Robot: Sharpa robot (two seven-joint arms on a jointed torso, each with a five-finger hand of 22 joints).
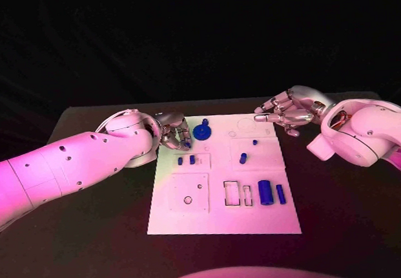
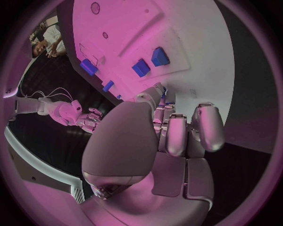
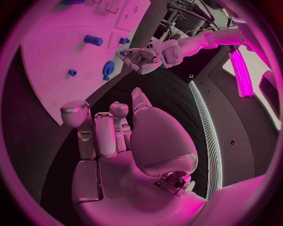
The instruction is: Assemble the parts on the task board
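Several small blue parts on the task board look light, rigid, slick — pinch their sides — while the left hand pinches one and the right hand hovers curled, holding nothing.

White task board – blue parts on it – black table.

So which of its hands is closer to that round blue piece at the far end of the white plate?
The left hand: it sits right beside the round blue part at the task board's edge. The right hand hovers off the opposite far corner.
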